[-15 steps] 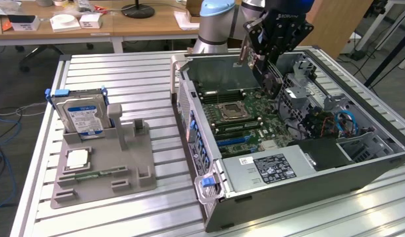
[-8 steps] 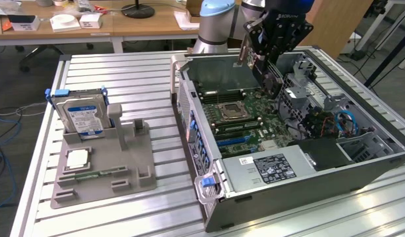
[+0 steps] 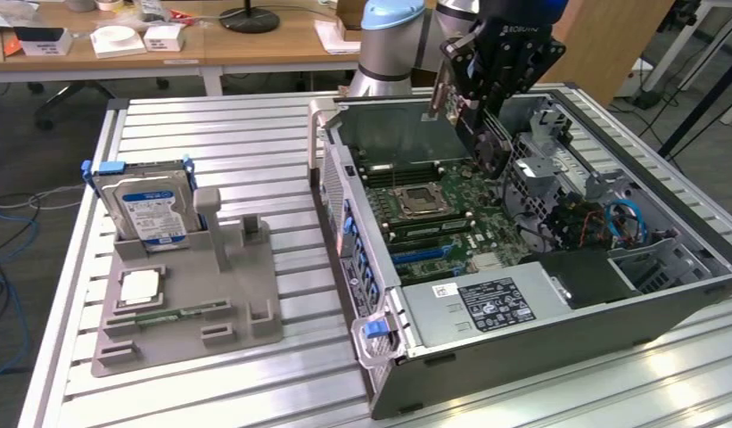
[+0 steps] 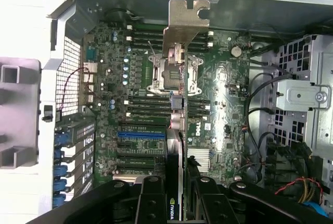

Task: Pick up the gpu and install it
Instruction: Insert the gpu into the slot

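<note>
Gripper (image 4: 178, 188) is closed on the gpu (image 4: 178, 120), pinching the card by one end with a finger on each face. The card is seen edge-on in the wrist view, with its silver bracket (image 4: 185, 23) at the end away from the fingers. It hangs inside the open computer case (image 3: 556, 348) above the motherboard (image 4: 223, 104), in line with the processor socket (image 4: 156, 73). It is not seated in any slot, and the blue slot (image 4: 140, 135) is bare. On the table (image 3: 223, 134), at the exterior view's left, a grey holder (image 3: 241, 294) carries the hard drive (image 3: 152, 209) standing upright. The holder is well apart from the case.
</note>
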`<action>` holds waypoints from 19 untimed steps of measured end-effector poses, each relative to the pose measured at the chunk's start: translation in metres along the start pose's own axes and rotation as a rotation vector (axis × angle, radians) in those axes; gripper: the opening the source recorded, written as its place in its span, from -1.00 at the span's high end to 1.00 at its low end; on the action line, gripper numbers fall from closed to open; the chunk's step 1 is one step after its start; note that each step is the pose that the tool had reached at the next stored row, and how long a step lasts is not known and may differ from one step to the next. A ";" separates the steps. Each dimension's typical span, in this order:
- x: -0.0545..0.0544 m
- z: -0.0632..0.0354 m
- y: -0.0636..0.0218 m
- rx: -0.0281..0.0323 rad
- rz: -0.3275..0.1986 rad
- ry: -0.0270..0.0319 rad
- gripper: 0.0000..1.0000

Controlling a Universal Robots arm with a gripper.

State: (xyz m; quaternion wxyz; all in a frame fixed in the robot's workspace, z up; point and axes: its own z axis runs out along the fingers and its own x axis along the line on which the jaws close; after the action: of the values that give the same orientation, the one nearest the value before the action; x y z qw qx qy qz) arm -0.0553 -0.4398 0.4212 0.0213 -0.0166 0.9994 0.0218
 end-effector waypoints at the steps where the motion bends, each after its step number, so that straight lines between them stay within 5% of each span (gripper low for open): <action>1: 0.000 0.0000 0.0000 -0.0001 -0.002 0.0001 0.47; 19: 0.000 0.0001 0.0000 -0.0020 -0.046 0.0019 0.47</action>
State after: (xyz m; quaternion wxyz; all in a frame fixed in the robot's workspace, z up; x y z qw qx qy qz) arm -0.0553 -0.4398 0.4211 0.0208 -0.0395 0.9988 0.0224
